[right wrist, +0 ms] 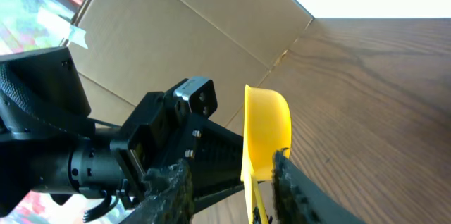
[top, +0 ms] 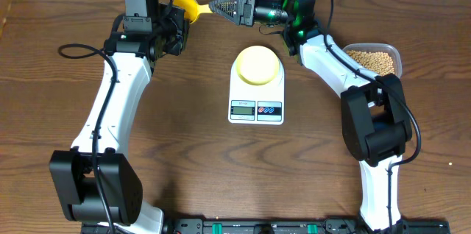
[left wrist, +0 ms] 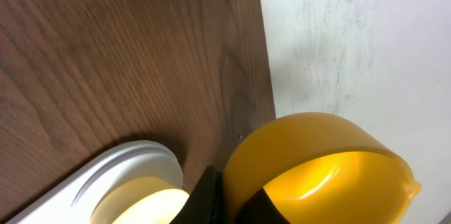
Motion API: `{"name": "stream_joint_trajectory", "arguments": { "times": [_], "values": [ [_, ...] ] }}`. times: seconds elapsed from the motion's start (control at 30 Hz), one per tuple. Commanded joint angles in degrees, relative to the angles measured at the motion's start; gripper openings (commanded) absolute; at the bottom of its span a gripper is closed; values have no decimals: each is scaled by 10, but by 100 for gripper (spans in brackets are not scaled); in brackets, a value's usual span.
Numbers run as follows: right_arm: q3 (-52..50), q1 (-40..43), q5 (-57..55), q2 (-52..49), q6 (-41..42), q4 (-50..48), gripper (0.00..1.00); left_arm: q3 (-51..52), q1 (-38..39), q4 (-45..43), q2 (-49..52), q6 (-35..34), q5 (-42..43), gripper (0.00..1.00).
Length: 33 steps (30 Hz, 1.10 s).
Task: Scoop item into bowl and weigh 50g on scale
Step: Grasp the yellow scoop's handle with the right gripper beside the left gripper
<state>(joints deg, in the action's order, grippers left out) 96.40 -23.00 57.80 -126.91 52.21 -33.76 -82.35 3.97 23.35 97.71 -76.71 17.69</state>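
Note:
A yellow scoop (top: 187,4) hangs above the table's back edge, and my left gripper (top: 179,19) is shut on it. In the left wrist view the scoop head (left wrist: 317,160) fills the lower right, just past my left gripper (left wrist: 236,204). My right gripper (top: 215,5) reaches in from the right, its jaws open round the scoop's thin handle (right wrist: 257,199). One finger (right wrist: 296,189) touches the scoop and the other stands apart. The pale yellow bowl (top: 257,65) sits empty on the white scale (top: 256,109). Tan beans (top: 372,59) lie in the clear tub (top: 396,51) at the right.
Cardboard stands past the table's left edge. A black cable (top: 73,50) loops out from the left arm, above the table. Both arm bases stand at the front edge.

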Motion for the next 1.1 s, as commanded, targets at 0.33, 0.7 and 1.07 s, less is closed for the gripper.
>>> {"name": "stream_joint_trajectory", "arguments": {
  "times": [0.33, 0.7, 1.07],
  "values": [
    [11, -3, -5, -2, -4, -1, 7, -6, 0, 1, -15, -4, -8, 8],
    [11, -3, -5, -2, -4, -1, 1, -6, 0, 1, -15, -3, -8, 42],
    [11, -2, -5, -2, -4, 1, 1, -6, 0, 1, -15, -3, -8, 81]
  ]
}}
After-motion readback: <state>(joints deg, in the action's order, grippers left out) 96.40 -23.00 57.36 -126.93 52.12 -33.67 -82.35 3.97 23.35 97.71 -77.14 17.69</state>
